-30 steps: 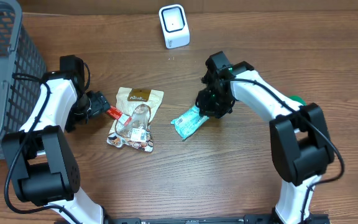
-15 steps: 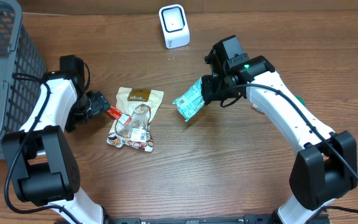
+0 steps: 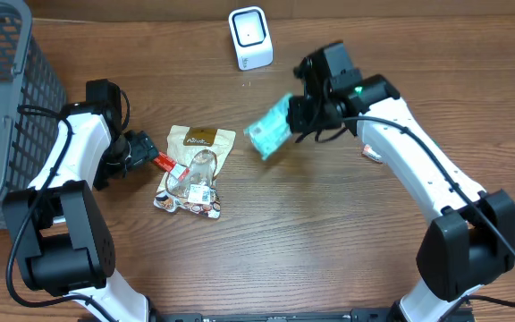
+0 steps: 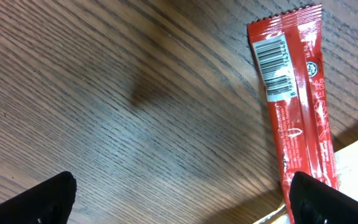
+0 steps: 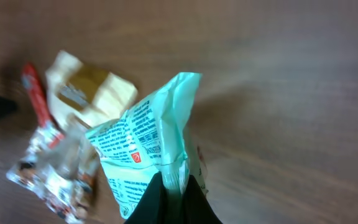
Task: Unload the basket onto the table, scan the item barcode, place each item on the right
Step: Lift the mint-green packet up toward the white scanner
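Observation:
My right gripper (image 3: 299,114) (image 5: 174,186) is shut on the edge of a mint-green snack packet (image 3: 268,128) (image 5: 148,140), holding it in the air between the table's middle and the white barcode scanner (image 3: 250,37) at the back. My left gripper (image 3: 143,152) (image 4: 180,199) stands open low over the wood, its fingertips (image 4: 48,198) wide apart. A red stick packet (image 4: 294,106) (image 3: 164,162) with a printed barcode lies by its right finger. No barcode shows on the green packet from here.
A pile of snack bags (image 3: 195,170) (image 5: 73,137) lies left of centre beside the red packet. A grey mesh basket (image 3: 7,98) stands at the far left edge. A small object (image 3: 429,143) peeks out behind the right arm.
The right gripper has lifted the green packet off the table and carried it up and back toward the scanner. The left arm has not moved.

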